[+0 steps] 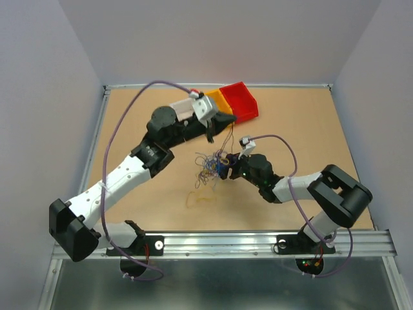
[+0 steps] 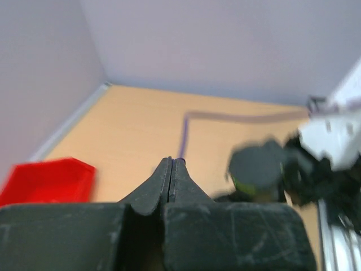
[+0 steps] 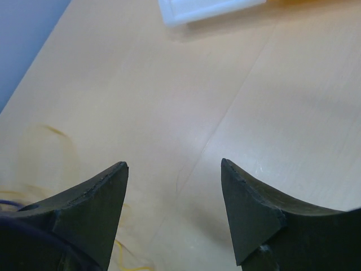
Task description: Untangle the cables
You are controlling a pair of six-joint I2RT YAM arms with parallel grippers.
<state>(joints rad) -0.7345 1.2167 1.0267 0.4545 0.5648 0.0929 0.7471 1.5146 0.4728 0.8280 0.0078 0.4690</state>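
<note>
- Tan tabletop (image 1: 129, 129) walled by pale panels.
- Red bin (image 1: 242, 100) touching orange bin (image 1: 218, 101) near far edge.
- Left gripper (image 2: 171, 161) raised above the tangle, clenched on a thin purple strand (image 2: 181, 141).
- Right gripper (image 3: 175, 169) released, jaws wide apart, low beside the tangle, grasping nothing.
- Cables (image 1: 208, 165) heaped mid-tabletop between both grippers; yellow loop (image 1: 197, 200) lying just nearer the bases.

Close over pale wooden surface (image 3: 169, 101). Right claw (image 3: 174, 164) spread wide, dark fingers (image 3: 96, 209) along bottom of frame, only bare wood in gap. Thin yellow cables (image 3: 59, 134) blurred at frame left, curling on wood beside nearer finger; another loop low between fingers. White straight-edged object (image 3: 203, 8) at top edge, kind unclear.
</note>
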